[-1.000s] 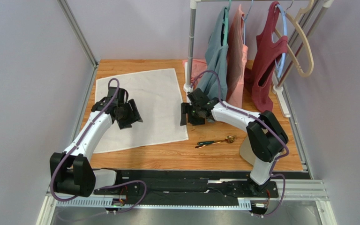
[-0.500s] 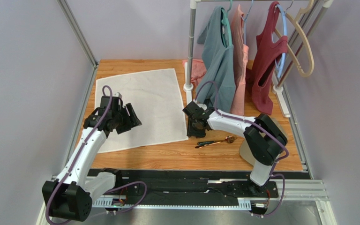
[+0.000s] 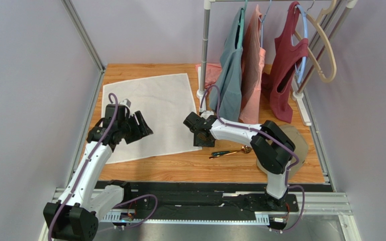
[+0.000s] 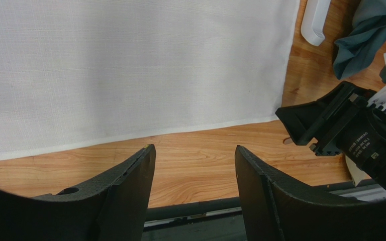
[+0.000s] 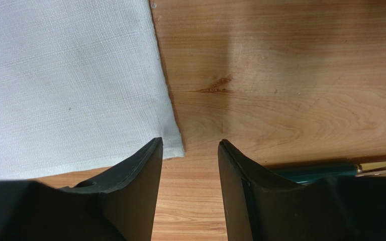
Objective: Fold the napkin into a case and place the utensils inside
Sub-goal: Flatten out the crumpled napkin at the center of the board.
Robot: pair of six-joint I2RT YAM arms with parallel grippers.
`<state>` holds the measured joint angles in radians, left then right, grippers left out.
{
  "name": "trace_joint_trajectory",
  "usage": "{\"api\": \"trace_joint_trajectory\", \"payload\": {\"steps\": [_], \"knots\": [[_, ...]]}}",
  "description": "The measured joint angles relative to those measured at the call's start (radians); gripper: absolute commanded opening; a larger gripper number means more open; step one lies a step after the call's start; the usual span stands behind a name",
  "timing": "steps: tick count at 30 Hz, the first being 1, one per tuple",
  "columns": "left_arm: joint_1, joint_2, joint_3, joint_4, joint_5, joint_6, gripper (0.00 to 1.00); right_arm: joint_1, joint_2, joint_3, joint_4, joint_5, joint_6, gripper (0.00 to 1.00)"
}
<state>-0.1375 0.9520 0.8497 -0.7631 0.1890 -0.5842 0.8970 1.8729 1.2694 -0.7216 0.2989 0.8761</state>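
Wooden table (image 3: 180, 163), walled bay, clothes rack (image 3: 205, 50) at the far right.

Napkin (image 3: 155, 105): white, square, lying flat and unfolded on the table's left half. No fold begun.

Utensils (image 3: 230, 151): dark handles, gold heads, together on bare wood just right of the napkin's near right corner.

Right gripper (image 5: 190, 145): a second ago beside the middle of the napkin's right edge, now swung nearer and low over the near right corner. Jaws apart, narrower than before, nothing between them; the corner lies just ahead of one finger.

Left gripper (image 4: 195, 150): held above the napkin, left side. Jaws wide, empty.

Judgement: both arms are lining up on the near edge for a first fold. No cloth is pinched yet.
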Motion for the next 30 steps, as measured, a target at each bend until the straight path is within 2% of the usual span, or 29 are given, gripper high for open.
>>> {"api": "trace_joint_trajectory", "payload": {"steps": [14, 18, 20, 21, 23, 24, 30], "knots": [[0.0, -0.01, 0.0, 0.006, 0.023, 0.006, 0.68, 0.021, 0.057, 0.042, -0.003, 0.007, 0.017, 0.4], [0.0, -0.027, 0.0, 0.005, 0.023, 0.006, 0.68, 0.024, 0.061, 0.042, 0.002, 0.007, 0.023, 0.33], [0.0, -0.034, 0.0, 0.005, 0.023, 0.006, 0.68, 0.026, 0.064, 0.043, 0.006, 0.007, 0.026, 0.25], [0.0, -0.037, 0.0, 0.003, 0.023, 0.006, 0.69, 0.026, 0.065, 0.044, 0.008, 0.008, 0.026, 0.15], [0.0, -0.042, 0.001, 0.0, 0.021, 0.006, 0.72, 0.027, 0.066, 0.04, 0.023, 0.009, 0.026, 0.03], [0.0, -0.043, 0.003, -0.004, 0.019, 0.006, 0.74, 0.027, 0.064, 0.037, 0.033, 0.009, 0.025, 0.0], [0.017, -0.043, 0.014, -0.032, 0.012, -0.004, 0.86, 0.027, 0.034, -0.005, 0.106, 0.007, -0.006, 0.0]]}}
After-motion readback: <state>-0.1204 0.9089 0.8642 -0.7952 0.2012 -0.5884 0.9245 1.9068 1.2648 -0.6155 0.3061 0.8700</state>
